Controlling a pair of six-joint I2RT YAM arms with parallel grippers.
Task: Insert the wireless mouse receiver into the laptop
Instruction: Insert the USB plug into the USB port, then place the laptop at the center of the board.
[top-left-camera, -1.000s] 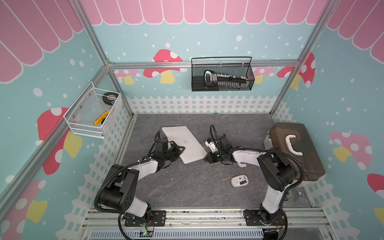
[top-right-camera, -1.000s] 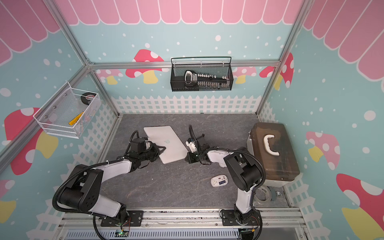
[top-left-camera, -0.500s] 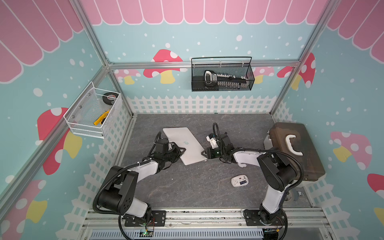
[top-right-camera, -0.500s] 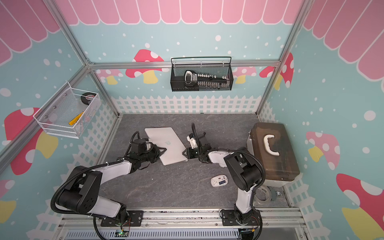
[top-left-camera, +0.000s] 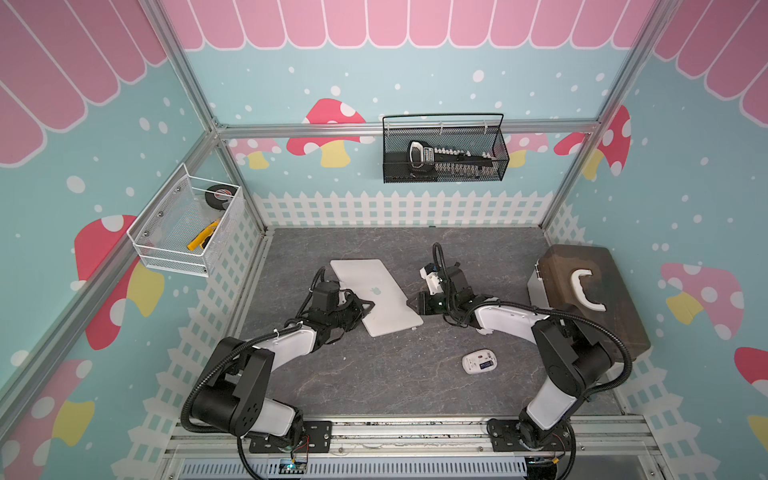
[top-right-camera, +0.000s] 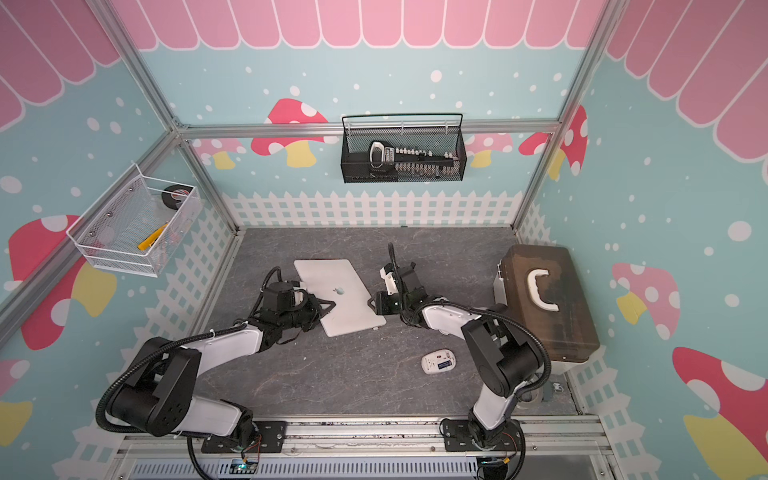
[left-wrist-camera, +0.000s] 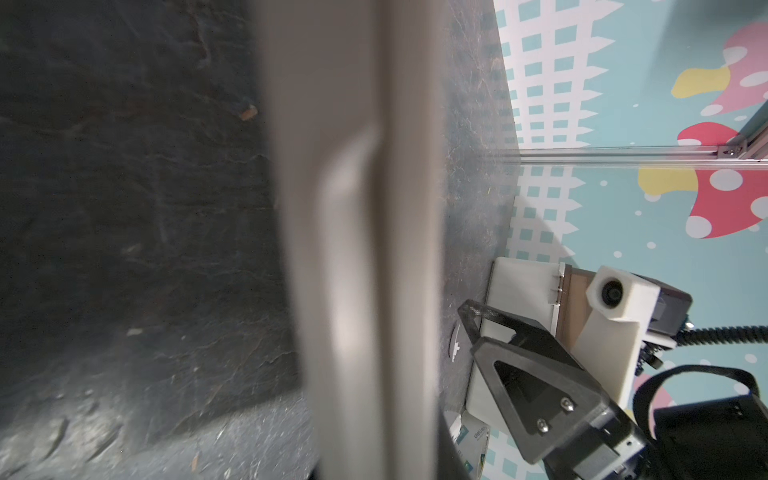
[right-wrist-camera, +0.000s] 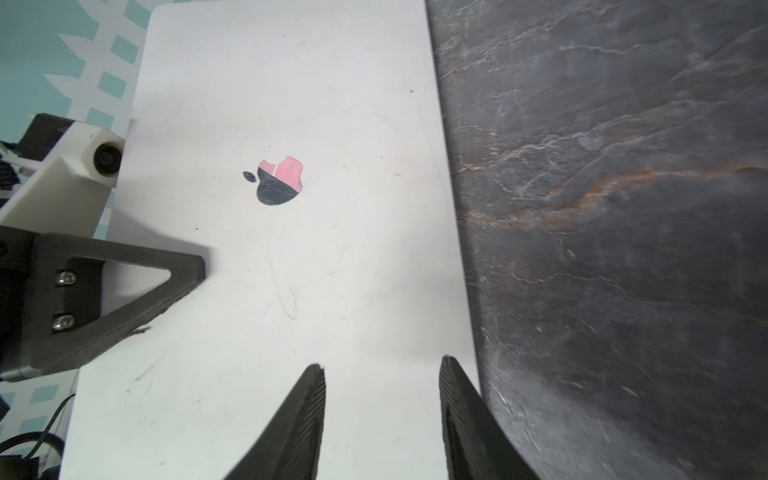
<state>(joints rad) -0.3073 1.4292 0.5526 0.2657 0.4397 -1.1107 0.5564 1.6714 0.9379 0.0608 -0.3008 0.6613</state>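
At laptop (top-left-camera: 376, 296) sides: left pincer (top-left-camera: 370, 306) pinching its edge, right pincer (right-wrist-camera: 382, 363) spread, empty.

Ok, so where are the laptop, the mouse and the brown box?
the laptop (top-left-camera: 376, 290): in a top view, apple logo on lid.
the mouse (top-left-camera: 478, 361): in a top view, middle of its body.
the brown box (top-left-camera: 619, 307): in a top view, lid beside the handle.

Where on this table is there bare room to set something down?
Widest bare patch: the front middle of the table, bordered by the laptop, the arm bases and the mouse. A second strip runs along the back fence, behind the laptop. Crowded: mid-table, where the left gripper and right gripper flank the laptop, and by the brown box.
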